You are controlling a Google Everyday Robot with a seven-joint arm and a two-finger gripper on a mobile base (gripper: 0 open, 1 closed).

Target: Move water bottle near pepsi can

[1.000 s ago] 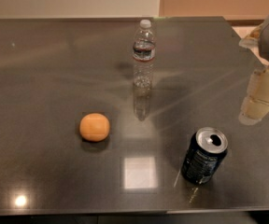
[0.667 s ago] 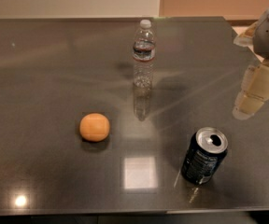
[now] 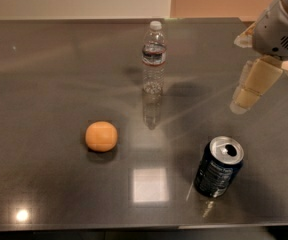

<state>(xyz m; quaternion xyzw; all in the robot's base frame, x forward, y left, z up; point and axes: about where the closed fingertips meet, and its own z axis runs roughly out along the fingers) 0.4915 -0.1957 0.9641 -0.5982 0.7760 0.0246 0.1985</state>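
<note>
The water bottle [image 3: 154, 59], clear with a white cap and a dark label band, stands upright at the far middle of the dark table [image 3: 44, 84]. The pepsi can [image 3: 218, 167], dark navy with a silver top, stands upright near the front right. My gripper [image 3: 251, 86] hangs above the table at the right, to the right of the bottle and behind the can. It touches neither and holds nothing.
A round orange fruit [image 3: 101, 136] lies left of centre, in front and to the left of the bottle. The table's front edge runs along the bottom of the view. A pale wall stands behind the table's far edge.
My gripper has moved left and slightly away from the front edge, toward the bottle's side. The bottle, can and orange have not moved.
</note>
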